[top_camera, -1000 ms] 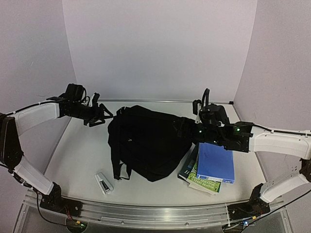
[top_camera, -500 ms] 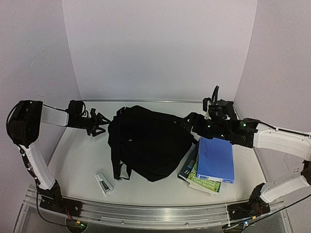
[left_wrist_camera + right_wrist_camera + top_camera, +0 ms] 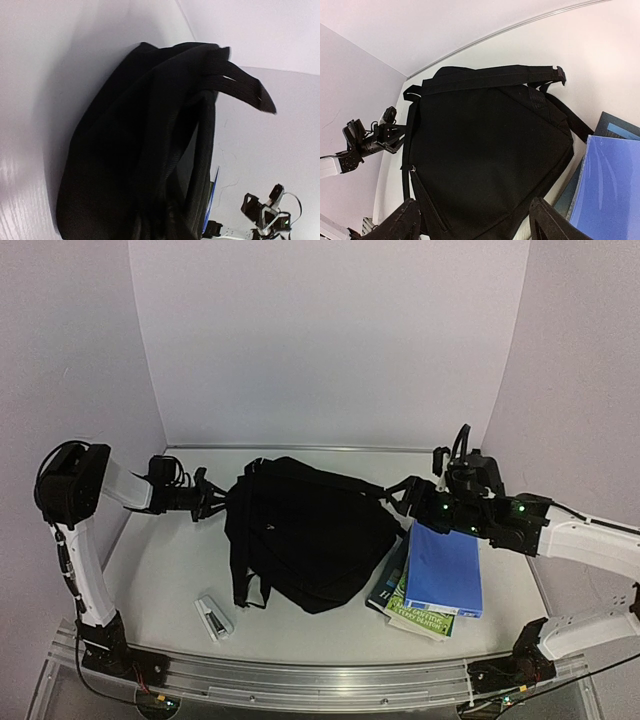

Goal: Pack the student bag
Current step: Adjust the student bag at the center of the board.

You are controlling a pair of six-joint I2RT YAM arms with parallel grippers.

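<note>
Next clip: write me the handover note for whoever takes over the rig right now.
Left claw: at the bag's left edge; open or shut unclear.
Right claw: open over the bag's right end, holding nothing.
The bag lies flat in the middle. The blue folder sits on the books to its right, with a small white gadget in front; all are outside the bag.
Done: nothing visibly packed.
Left: open the bag, load everything.

No wording can be made out. The green paperback book (image 3: pixel 412 616), lying on the surface (image 3: pixel 170 570) under the blue plastic folder (image 3: pixel 443 570), carries white lettering across its cover, but it is too small and blurred to read.
</note>
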